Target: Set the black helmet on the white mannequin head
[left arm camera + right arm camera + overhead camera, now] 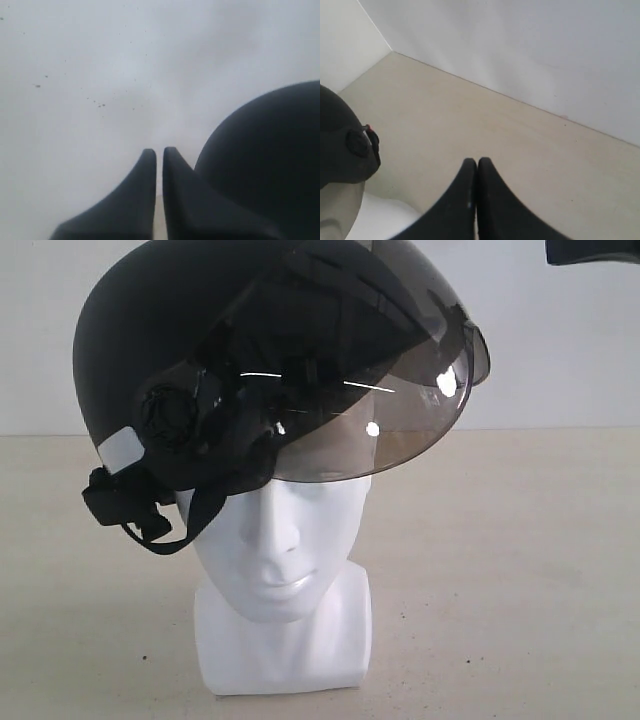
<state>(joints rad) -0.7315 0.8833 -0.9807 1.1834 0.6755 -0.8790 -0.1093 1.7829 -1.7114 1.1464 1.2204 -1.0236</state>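
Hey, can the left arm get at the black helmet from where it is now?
Probably yes. The left gripper is shut and empty close beside the black helmet, with nothing visible between them, though it would have to open before it could grip.

Open tabletop [520, 570] either side, black helmet [180, 330] capping white mannequin head [285, 540] centrally
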